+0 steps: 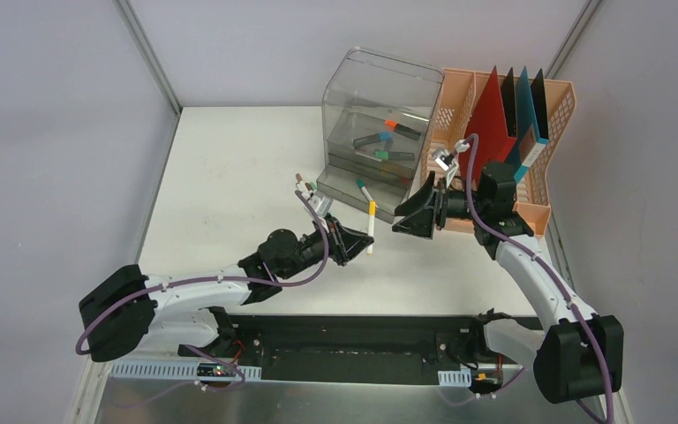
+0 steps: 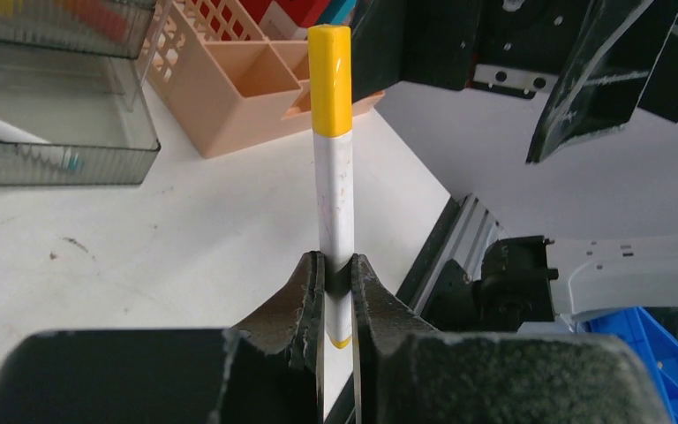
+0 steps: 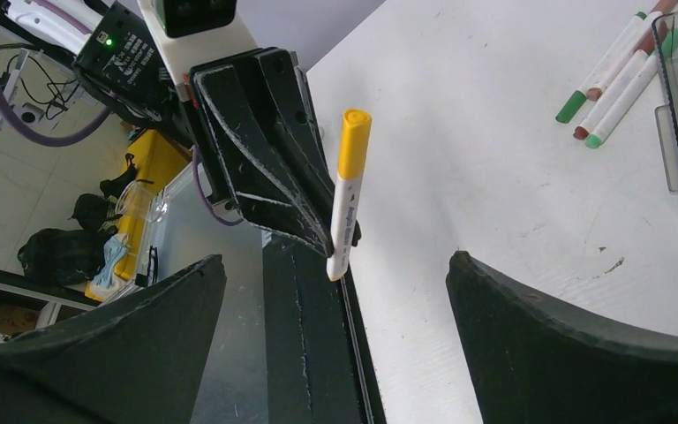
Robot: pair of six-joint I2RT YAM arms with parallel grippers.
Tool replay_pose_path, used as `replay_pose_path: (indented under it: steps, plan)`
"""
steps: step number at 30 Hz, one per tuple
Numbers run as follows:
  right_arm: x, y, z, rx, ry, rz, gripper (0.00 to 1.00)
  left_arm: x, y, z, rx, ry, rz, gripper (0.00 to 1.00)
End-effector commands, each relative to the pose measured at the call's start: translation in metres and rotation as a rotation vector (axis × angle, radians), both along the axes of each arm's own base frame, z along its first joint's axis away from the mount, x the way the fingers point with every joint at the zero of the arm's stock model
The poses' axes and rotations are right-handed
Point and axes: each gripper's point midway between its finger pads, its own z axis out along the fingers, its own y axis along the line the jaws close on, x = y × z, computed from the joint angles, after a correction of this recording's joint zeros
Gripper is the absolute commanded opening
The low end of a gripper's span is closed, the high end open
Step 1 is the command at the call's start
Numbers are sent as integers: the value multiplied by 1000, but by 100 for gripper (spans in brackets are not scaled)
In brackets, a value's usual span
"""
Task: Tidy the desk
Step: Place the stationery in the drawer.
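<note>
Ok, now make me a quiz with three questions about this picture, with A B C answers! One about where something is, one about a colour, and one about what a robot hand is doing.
1. Where do the red and black folders stand?
A) in the peach basket
B) lying on the floor
C) inside the clear box

2. What colour is the cap of the marker in the left hand?
A) green
B) yellow
C) blue

3. How is the right hand?
A) shut on a marker
B) shut on nothing
C) open, holding nothing

Answers:
1 A, the folders stick up out of the basket's slots.
2 B, the left wrist view shows the cap bright yellow.
3 C, its fingers stand wide apart and touch nothing.
</note>
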Motion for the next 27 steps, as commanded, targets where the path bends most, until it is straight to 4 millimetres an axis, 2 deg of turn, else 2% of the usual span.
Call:
replay_pose_path:
  steps: [1, 8, 19, 22, 24, 26, 27]
  plan:
    - [-3, 4, 7, 19, -58, 29, 100, 8, -17, 39, -95, -96, 35, 0]
    - [-3, 6, 1, 11, -57, 26, 93, 6, -38, 36, -103, -92, 22, 0]
    - [-3, 14, -12, -3, -11, 41, 65, 4, -55, 33, -108, -92, 10, 0]
    - [-3, 15, -13, -6, -25, 47, 52, 3, -58, 33, -108, -91, 5, 0]
    - [-3, 16, -15, -8, -30, 49, 38, 3, -59, 32, -104, -90, 1, 0]
    - [-3, 16, -17, -11, -37, 54, 20, 3, -60, 29, -99, -88, 2, 0]
    - [-4, 16, -18, -12, -39, 58, 8, 3, -60, 29, -99, -88, 2, 0]
